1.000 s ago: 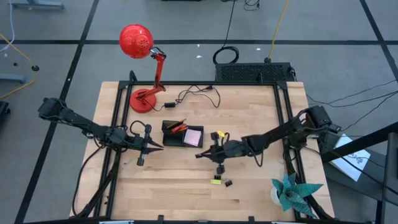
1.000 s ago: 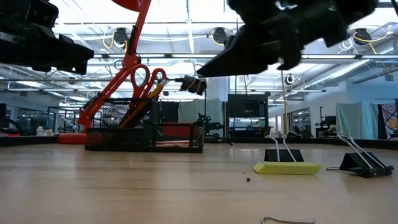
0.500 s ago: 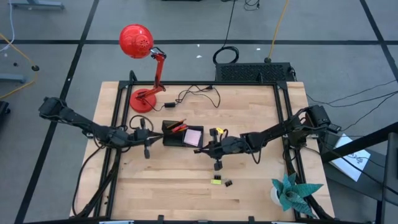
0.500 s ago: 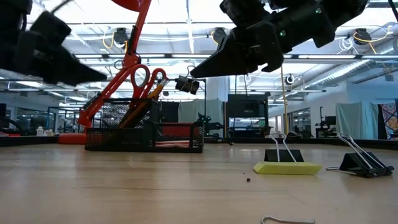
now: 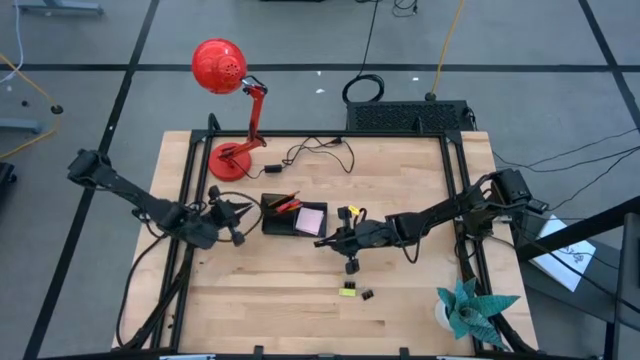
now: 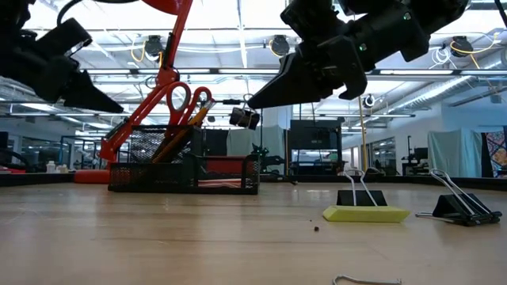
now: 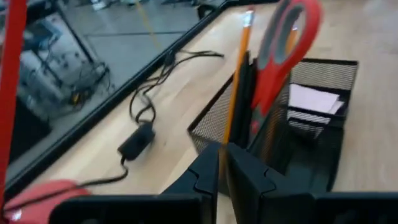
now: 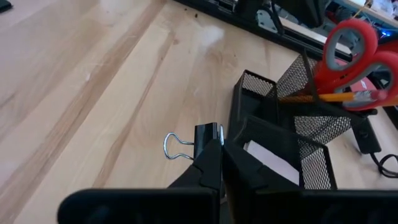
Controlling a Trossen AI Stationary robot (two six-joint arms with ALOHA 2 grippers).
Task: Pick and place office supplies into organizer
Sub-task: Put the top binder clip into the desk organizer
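Observation:
The black mesh organizer (image 5: 292, 215) stands mid-table. Its upright compartment holds red-handled scissors (image 7: 280, 56) and an orange pencil (image 7: 239, 74), and a pale sticky-note pad (image 8: 267, 158) lies in its low section. My right gripper (image 8: 222, 144) is shut on a black binder clip (image 6: 244, 117), in the air just right of the organizer. My left gripper (image 7: 222, 158) is shut, touches nothing and hovers left of the organizer, pointing at the upright compartment. A yellow-green clip (image 6: 364, 212) and a black binder clip (image 6: 463, 210) lie on the table nearer the front. My right gripper pinches the binder clip by one wire handle between its two fingertips. The fingers slant down toward the table's left. The clip's other wire handle sticks out sideways, and the clip hangs clear of the table and the organizer.
A red desk lamp (image 5: 225, 90) with its cable (image 5: 310, 155) stands at the far left. A black box (image 5: 405, 115) sits behind the far edge, and a teal paper plant (image 5: 470, 310) at the near right. More small clips (image 5: 350, 213) lie right of the organizer.
My left gripper has turned at the wrist. It pointed level toward the table's right. It now tips downward and points at the organizer's upright compartment, drawn back a little toward the left edge.

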